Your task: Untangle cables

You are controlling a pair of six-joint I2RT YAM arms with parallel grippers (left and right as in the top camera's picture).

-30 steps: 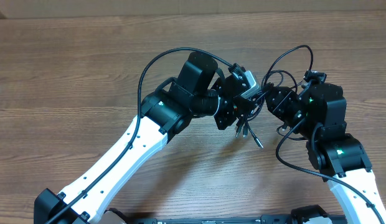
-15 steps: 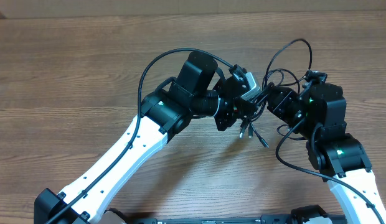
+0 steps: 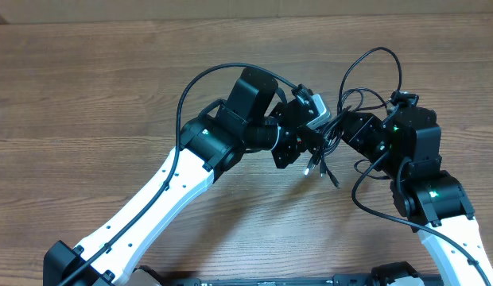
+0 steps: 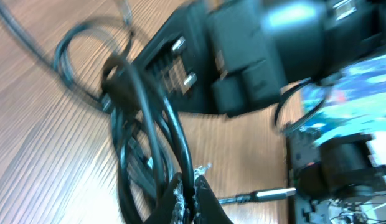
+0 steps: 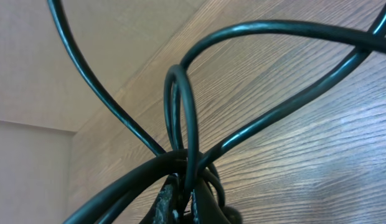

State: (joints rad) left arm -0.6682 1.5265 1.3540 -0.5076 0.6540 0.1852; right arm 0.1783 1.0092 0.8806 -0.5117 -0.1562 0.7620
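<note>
The cables are a tangled bundle of thin black cords held in the air between my two grippers at mid-table. My left gripper is shut on a cord of the bundle; in the left wrist view its jaws pinch one strand, with loops above and a silver plug to the right. My right gripper is shut on the cables too; the right wrist view shows cords looping out of its jaws. Plug ends dangle below. Loops arch above the right arm.
The wooden table lies all around. The left arm reaches in from the lower left, the right arm from the lower right. A pale wall edge shows beyond the table in the right wrist view.
The two grippers have stayed about the same distance apart. The loops above the right arm have risen and widened. The dangling plug ends have shifted a little.
</note>
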